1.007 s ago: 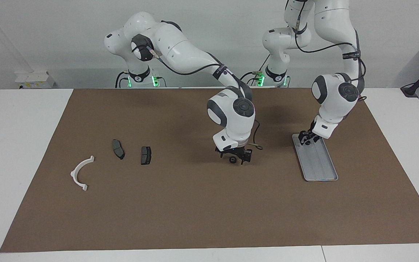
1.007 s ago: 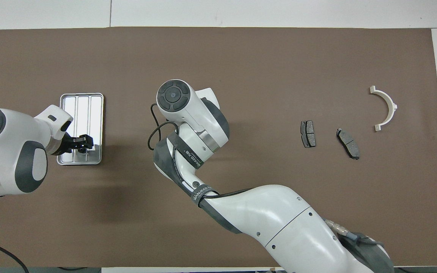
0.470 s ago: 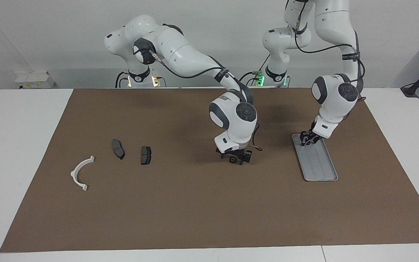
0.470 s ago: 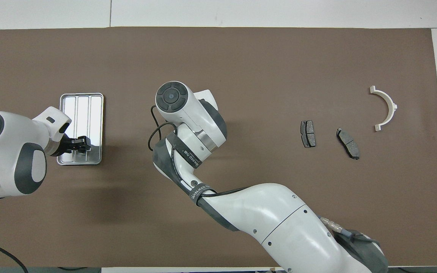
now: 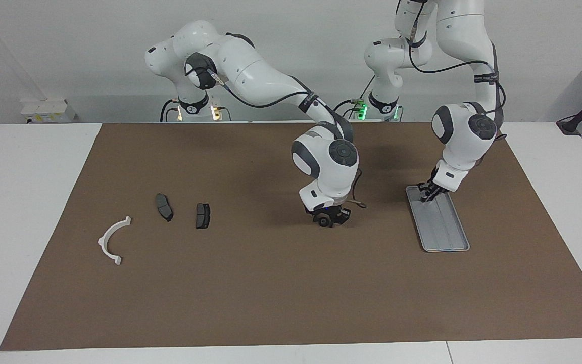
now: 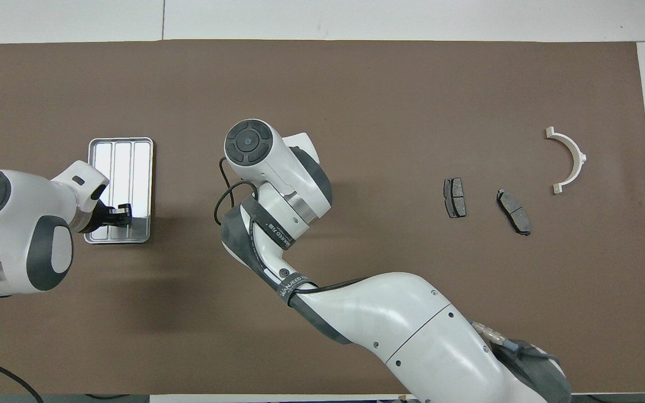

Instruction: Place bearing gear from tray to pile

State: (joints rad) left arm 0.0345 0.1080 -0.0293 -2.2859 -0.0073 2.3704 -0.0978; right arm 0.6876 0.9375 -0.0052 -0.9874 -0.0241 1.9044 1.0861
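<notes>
Gear (image 5: pixel 324 221): small, dark, between the closing fingers of my right gripper (image 5: pixel 329 219) over the brown mat (image 5: pixel 271 283), mid-table. My left gripper (image 5: pixel 426 194) sits over the tray (image 5: pixel 445 233), fingers narrow.

Overhead: tray (image 6: pixel 122 150) bare, pile (image 6: pixel 510 184) well apart.

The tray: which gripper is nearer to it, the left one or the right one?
Left. The left gripper is over the tray, at its end nearer the robots. The right gripper is over the brown mat, between the tray and the pile.
</notes>
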